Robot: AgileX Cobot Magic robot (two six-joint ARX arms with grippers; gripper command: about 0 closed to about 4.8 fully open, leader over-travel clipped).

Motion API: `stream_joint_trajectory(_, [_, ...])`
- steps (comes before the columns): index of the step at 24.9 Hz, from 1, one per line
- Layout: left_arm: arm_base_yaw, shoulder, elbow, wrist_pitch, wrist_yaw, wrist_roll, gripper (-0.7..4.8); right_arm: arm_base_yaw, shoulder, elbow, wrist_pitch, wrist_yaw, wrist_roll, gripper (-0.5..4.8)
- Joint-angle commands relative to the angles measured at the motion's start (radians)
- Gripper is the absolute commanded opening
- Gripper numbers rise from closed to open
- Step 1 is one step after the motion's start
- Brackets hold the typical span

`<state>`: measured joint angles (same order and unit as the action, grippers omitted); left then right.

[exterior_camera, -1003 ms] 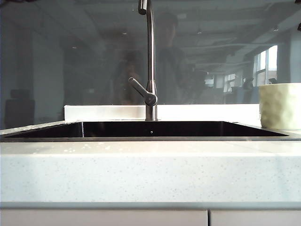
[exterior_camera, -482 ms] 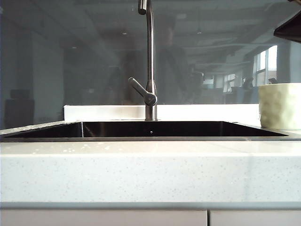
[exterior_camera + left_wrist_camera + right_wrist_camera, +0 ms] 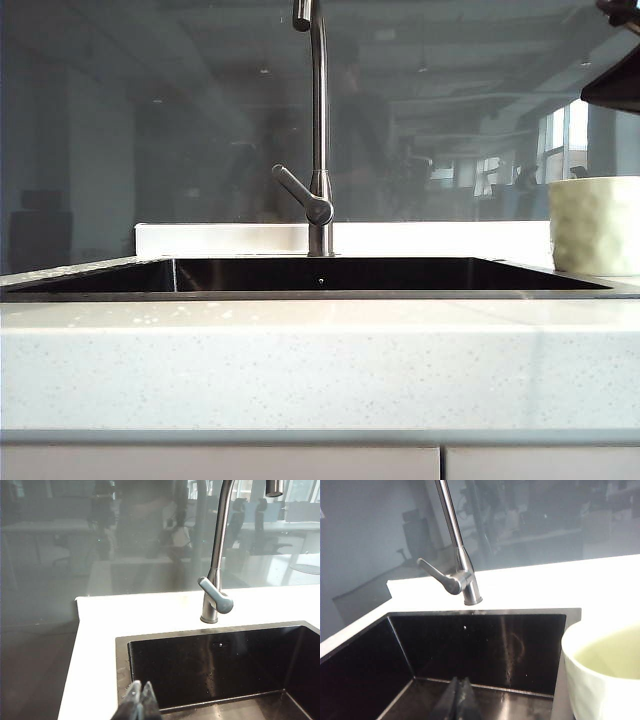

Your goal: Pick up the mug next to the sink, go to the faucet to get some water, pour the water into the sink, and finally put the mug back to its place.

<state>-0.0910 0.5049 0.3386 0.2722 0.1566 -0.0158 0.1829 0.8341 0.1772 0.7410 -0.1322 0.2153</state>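
Note:
The pale cream-green mug (image 3: 597,225) stands on the counter right of the dark sink (image 3: 320,275). The faucet (image 3: 320,130) rises behind the sink, its lever (image 3: 300,195) pointing left. My right gripper (image 3: 461,681) is shut and empty, hovering over the sink (image 3: 470,650) with the mug (image 3: 605,675) close beside it and the faucet (image 3: 457,545) ahead. My left gripper (image 3: 141,686) is almost shut, above the sink's (image 3: 225,665) left rim, with the faucet (image 3: 216,575) farther off. In the exterior view only a dark part of the right arm (image 3: 615,85) shows above the mug.
A light speckled stone counter (image 3: 320,360) surrounds the sink, with a white ledge (image 3: 220,238) behind it. A dark glass wall (image 3: 150,120) backs the counter. Cabinet fronts (image 3: 220,463) run below the counter edge.
A dark part of the right arm has come into the exterior view's top right corner and sunk a little toward the mug. Mug, faucet and lever have not moved.

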Motion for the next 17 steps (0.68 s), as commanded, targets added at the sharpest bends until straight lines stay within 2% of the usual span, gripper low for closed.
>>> stream_joint_trajectory(1, [0.002,-0.001,0.005,0.012,0.004,0.000,-0.03,0.002,-0.003,0.002,-0.002,-0.001,0.001,-0.08])
stream_joint_trajectory(4, [0.002,-0.005,0.005,-0.006,0.002,0.006,-0.03,0.002,-0.003,0.002,-0.008,-0.001,0.001,-0.08])
stream_joint_trajectory(5, [0.004,-0.041,0.005,-0.053,-0.009,0.047,-0.03,0.002,-0.003,0.002,-0.008,-0.001,0.001,-0.08])
stream_joint_trajectory(7, [0.003,-0.109,0.005,-0.154,-0.073,0.065,-0.03,0.002,-0.002,0.002,-0.008,-0.001,0.001,-0.08])
stream_joint_trajectory(8, [0.003,-0.178,0.000,-0.260,-0.141,0.056,-0.03,0.002,-0.002,0.002,-0.011,0.000,0.001,-0.08])
stream_joint_trajectory(10, [0.003,-0.267,-0.040,-0.302,-0.203,0.060,-0.03,0.002,-0.002,0.002,-0.011,-0.001,0.001,-0.08])
stream_joint_trajectory(13, [0.019,-0.401,-0.137,-0.299,-0.212,0.068,-0.03,0.002,-0.002,0.002,-0.011,-0.001,0.001,-0.08])
stream_joint_trajectory(17, [0.113,-0.501,-0.253,-0.262,-0.136,-0.014,-0.03,0.002,-0.002,0.002,-0.011,-0.001,0.001,-0.08])
